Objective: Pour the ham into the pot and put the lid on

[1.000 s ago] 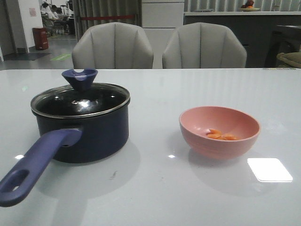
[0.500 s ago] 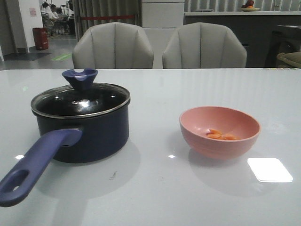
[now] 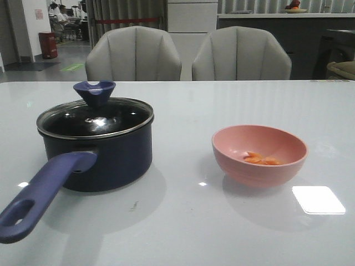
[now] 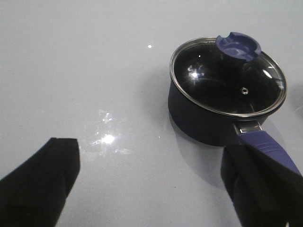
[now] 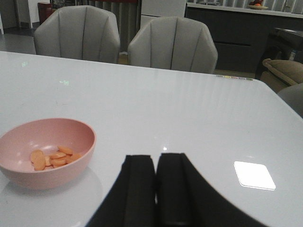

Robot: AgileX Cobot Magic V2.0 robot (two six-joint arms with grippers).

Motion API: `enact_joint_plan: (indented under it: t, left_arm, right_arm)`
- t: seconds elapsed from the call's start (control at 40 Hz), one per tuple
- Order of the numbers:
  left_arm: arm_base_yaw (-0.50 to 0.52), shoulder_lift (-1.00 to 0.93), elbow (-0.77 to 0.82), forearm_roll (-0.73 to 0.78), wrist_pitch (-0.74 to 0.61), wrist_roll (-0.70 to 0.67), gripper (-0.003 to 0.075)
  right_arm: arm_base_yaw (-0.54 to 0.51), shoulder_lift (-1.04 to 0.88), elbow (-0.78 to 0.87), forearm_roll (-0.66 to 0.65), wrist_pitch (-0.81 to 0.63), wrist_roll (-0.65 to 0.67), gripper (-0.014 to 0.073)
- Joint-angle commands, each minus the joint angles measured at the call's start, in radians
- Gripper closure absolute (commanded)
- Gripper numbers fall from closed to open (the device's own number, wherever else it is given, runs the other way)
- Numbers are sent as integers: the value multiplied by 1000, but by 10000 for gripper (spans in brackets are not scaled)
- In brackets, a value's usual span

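Glossy table (image 3: 183,221), glass lid (image 3: 95,117) on navy pot (image 3: 105,158) left; ham (image 3: 262,159) in pink bowl (image 3: 259,155) right; left gripper (image 4: 151,182) spread wide, right gripper (image 5: 156,189) clenched.

Pot (image 3: 97,149) toward the left edge of the surface (image 3: 183,221), lid (image 3: 94,117) seated on it, handle reaching to the near left corner. Bowl (image 3: 259,155) well apart toward the right edge, ham (image 3: 262,159) inside. Two chairs (image 3: 133,54) behind the far edge.
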Motion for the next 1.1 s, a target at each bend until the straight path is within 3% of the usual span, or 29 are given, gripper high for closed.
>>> enact_joint_plan:
  t: [0.0, 0.33, 0.55, 0.88, 1.07]
  left_arm:
    - [-2, 73, -96, -15, -29, -10, 50]
    - [-9, 448, -476, -118, 199, -10, 50]
    - [-113, 723, -729, -106, 277, -75, 71]
    - [-327, 1028, -1037, 165, 410, -344, 99]
    - [-365, 1189, -1218, 228, 566, -439, 92]
  right_arm:
    - [0, -18, -10, -6, -74, -3, 445]
    - [0, -18, -10, -6, -74, -3, 445]
    - [0, -18, -10, -6, -74, -3, 445]
    - [0, -18, -10, -6, -74, -3, 445]
    - [0, -19, -10, -6, -74, -3, 445]
